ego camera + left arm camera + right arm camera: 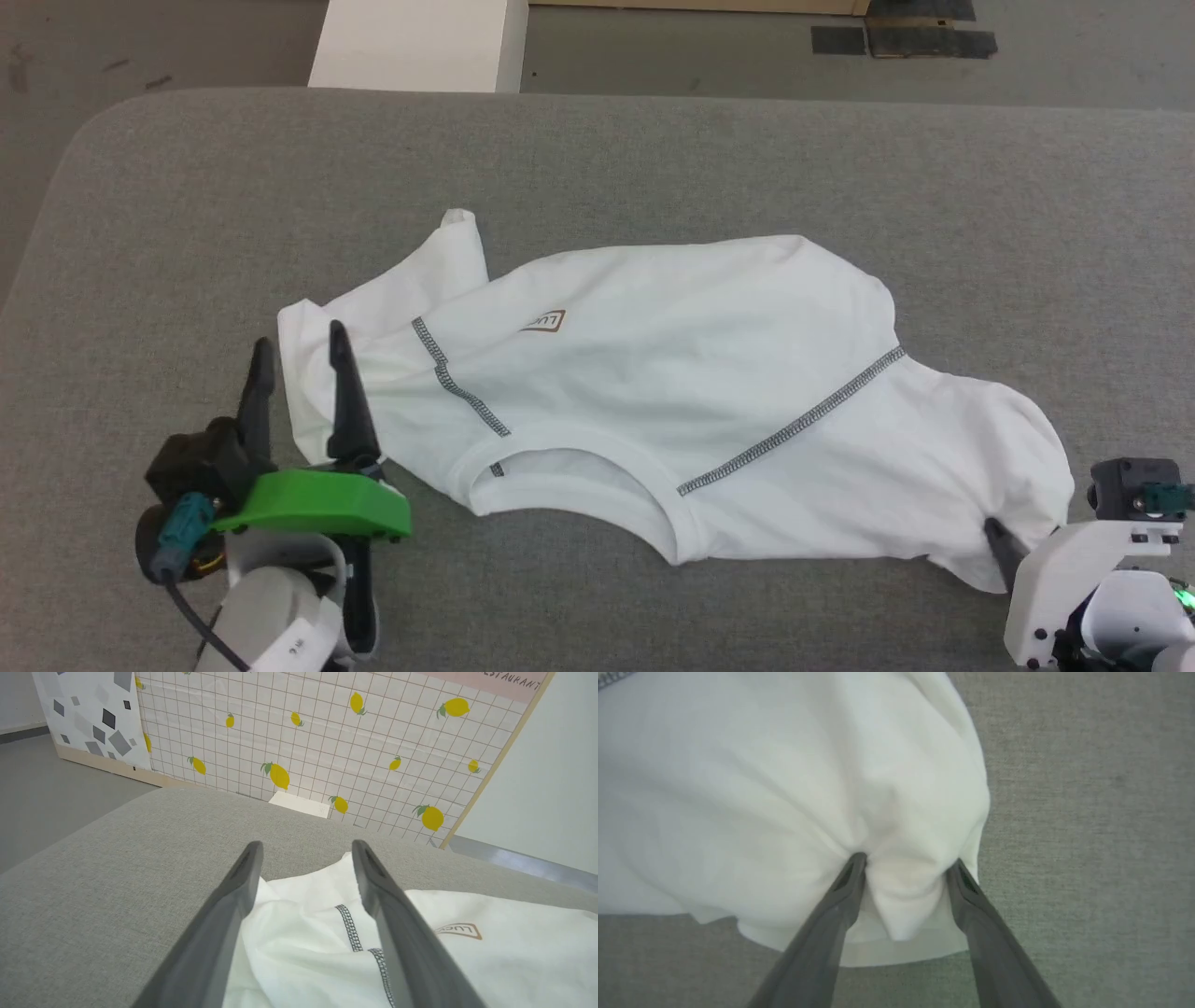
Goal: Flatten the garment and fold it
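**Garment.** We find the garment (672, 355) lying across the middle of the grey padded table (653, 149), running left to right. Its round neckline (569, 471) faces the near edge and the brownish label (543, 322) sits on its left half. It is not flat. The left end is rumpled, with a flap reaching toward the far side, and the right end is bunched.

**Left gripper** (300, 338). The jaws are wide apart and hold nothing. The gripper sits at the near left, straddling the garment's left edge. In the head view one finger (255, 397) is over bare table just beside the cloth. The other finger (350, 401) is over the cloth, near the left-hand grey seam (457, 387). In the left wrist view, cloth lies beneath the gap of this gripper (307, 847). We cannot tell whether the fingers touch it.

**Right gripper** (906, 861). The jaws are likewise well apart and not clamped. In the right wrist view a puckered fold of the garment (831, 765) stands between the two fingers, and both tips press into the cloth. In the head view one dark finger (999, 551) shows at the garment's near right corner.

**Surroundings.** A rigid white box (415, 42) stands beyond the table's far edge, well apart from the garment.
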Controlling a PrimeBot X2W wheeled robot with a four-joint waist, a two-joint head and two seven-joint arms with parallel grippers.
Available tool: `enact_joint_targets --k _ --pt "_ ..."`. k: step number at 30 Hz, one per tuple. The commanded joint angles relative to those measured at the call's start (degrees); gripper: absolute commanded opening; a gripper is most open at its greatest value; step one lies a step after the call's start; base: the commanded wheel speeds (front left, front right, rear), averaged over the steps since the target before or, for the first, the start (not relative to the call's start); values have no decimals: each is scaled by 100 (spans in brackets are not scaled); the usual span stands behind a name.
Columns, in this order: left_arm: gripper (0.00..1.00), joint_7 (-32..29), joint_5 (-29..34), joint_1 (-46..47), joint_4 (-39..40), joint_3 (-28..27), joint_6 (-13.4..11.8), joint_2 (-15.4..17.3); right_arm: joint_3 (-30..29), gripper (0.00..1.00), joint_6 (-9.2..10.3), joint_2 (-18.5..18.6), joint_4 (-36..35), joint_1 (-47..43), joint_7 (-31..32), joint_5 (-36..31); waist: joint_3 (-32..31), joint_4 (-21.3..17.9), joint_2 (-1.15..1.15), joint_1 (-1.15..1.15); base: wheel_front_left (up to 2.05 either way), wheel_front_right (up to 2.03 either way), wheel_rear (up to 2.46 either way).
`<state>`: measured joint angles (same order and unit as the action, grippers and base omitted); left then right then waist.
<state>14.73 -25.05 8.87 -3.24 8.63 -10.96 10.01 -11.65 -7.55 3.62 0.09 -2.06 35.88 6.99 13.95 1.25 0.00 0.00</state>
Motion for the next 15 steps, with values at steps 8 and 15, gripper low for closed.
enact_joint_targets --k 8,15 --pt "100 26 398 49 -154 -175 448 -309 -828 0 6 271 147 834 -466 -789 132 79 0 0 0 0 0" --pt "100 27 542 148 -369 -238 728 -443 -1528 0 6 948 983 1640 -860 -1074 207 182 0 0 0 0 0"
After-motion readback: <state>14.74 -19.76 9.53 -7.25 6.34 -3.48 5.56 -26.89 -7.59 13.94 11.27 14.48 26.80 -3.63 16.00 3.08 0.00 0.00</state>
